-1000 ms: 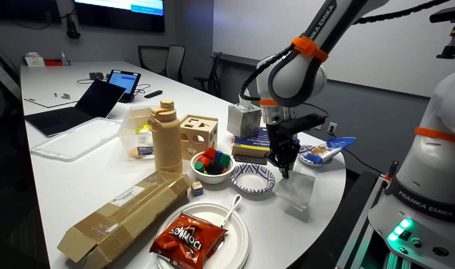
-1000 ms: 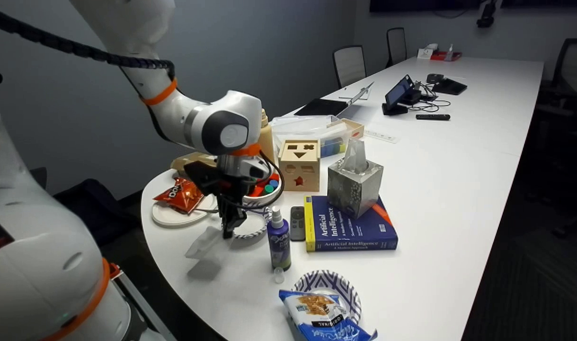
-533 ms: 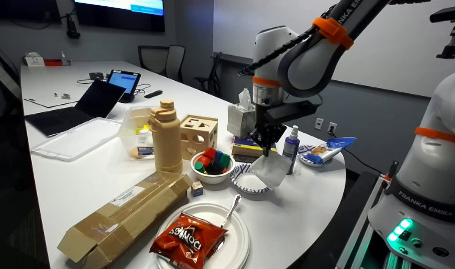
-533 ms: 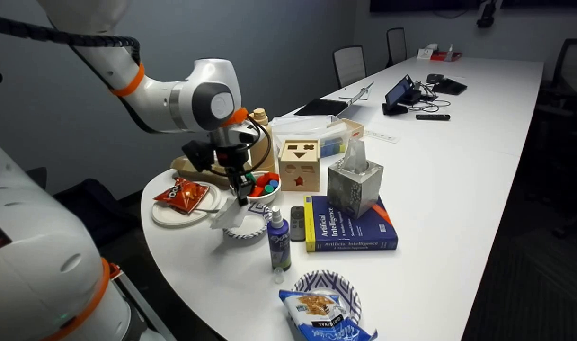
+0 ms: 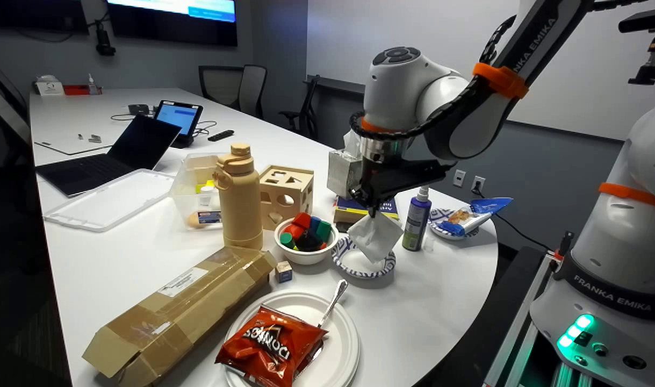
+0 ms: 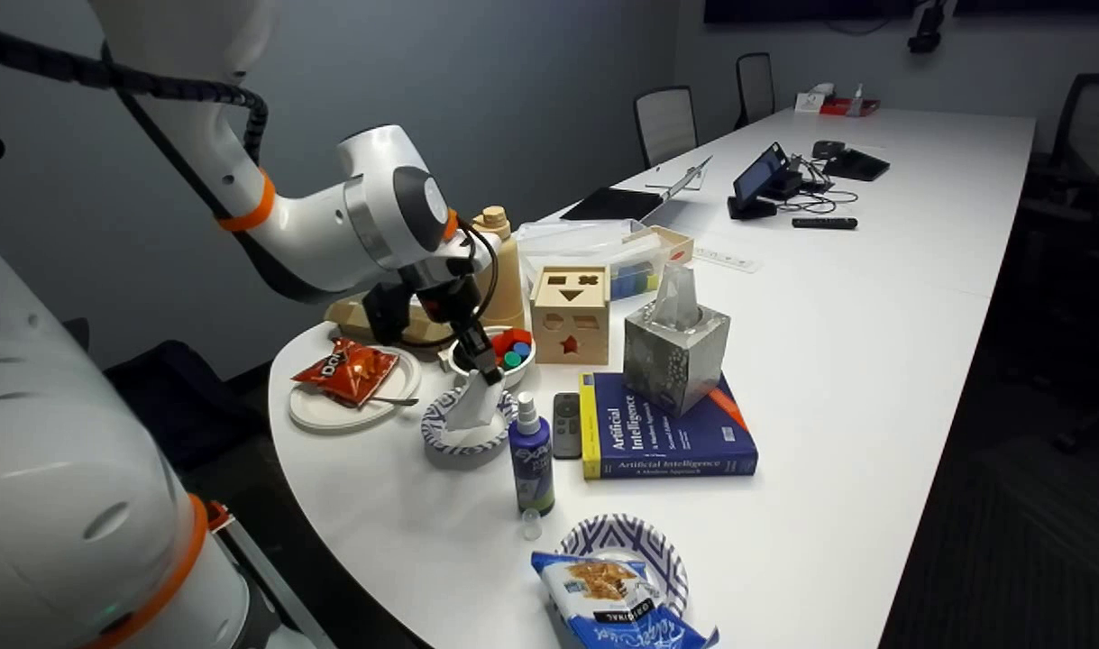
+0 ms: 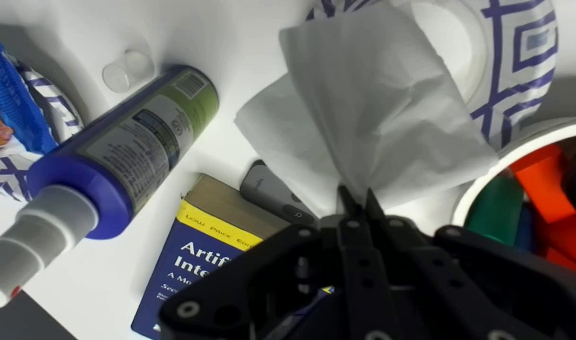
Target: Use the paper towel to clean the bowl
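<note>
The black, two-fingered end effector is pinching the thin, white, lightly crumpled paper towel, its tips together on the sheet, and the towel is hanging beneath in loose folds. It is hanging over the small, round, paper-looking striped bowl, white with blue-violet markings; in both exterior views the towel's lower end is showing against the bowl's inside. Whether that end is touching the bowl or dangling just above it, the views are not settling.

The gripping is looking done, and so is the carrying to the bowl. The wiping itself seems to be remaining: the sheet is drooping rather than bunching or flattening, so no firm pressing is showing. (No stain or crumb is showing on the visible part of the bowl's floor, so judging when it is clean will not be easy.) The next move is probably calling for lowering the towel onto that floor, then sweeping it around the patterned wall, and perhaps setting it aside afterwards.

The bowl is looking light and may be sliding on the smooth white surface when pushed. The round white bowl of coloured blocks is sitting just beside it, and the purple plastic spray bottle is standing upright near, so wide sweeps could be knocking either.
</note>
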